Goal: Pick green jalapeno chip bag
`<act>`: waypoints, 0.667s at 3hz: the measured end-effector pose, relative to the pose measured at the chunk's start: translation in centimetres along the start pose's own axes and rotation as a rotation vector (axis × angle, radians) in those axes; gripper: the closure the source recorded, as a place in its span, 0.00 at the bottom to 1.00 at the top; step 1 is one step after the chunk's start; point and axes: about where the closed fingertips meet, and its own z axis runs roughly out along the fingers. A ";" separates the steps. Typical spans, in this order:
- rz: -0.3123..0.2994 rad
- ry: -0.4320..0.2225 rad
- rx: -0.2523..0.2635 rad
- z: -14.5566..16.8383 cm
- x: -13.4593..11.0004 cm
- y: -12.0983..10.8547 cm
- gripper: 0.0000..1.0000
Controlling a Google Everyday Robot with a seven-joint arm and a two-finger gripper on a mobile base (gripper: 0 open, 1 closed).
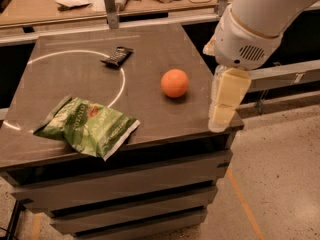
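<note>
Green jalapeno chip bag (87, 126) lies flat at the front-left of the dark table (150, 39), its white sealed edge facing right and its lower corner reaching the front edge. The gripper (223, 115) hangs at the table's right front corner under the white arm housing (248, 36), well apart from the bag; released or clenched, cannot tell. An orange ball (174, 83) sits between the two, nearer the gripper, touching neither. A small black object (117, 56) lies further back, on a white arc (75, 53) drawn on the top. Nothing rests on the bag. Behind the table is a cluttered bench (50, 11)
</note>
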 end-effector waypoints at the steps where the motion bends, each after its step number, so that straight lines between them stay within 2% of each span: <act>1: -0.132 -0.036 -0.071 3.2 -9.3 0.4 0.00; 2: -0.226 -0.055 -0.099 4.8 -15.1 1.4 0.00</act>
